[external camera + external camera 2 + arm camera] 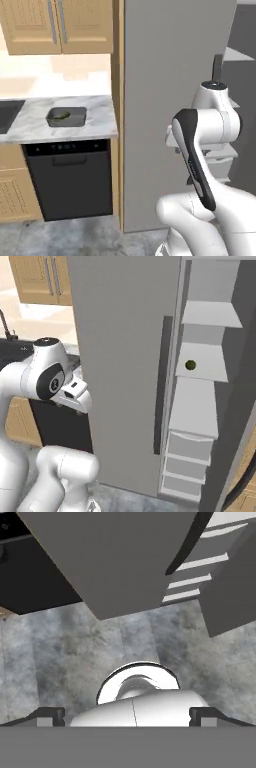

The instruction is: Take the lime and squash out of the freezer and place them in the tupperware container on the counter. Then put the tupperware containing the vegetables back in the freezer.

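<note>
The freezer (125, 346) stands with its grey door swung open and its pale shelves showing. On a middle shelf sits the lime (190, 364), a small dark green ball. Left of the freezer, the tupperware container (66, 116) rests on the counter (30, 125), and an elongated green piece, the squash (62, 115), lies inside it. My gripper (79, 406) hangs in front of the door's left side, well below and left of the lime. It points down at the floor. In the hand view the gripper (127, 714) is open with nothing between its fingers.
A black dishwasher (70, 180) sits under the counter, and a dark sink (7, 115) lies at its left end. Tan wall cabinets (55, 25) hang above. The door's long dark handle (161, 381) runs beside the shelves. Grey floor (60, 657) lies below my hand.
</note>
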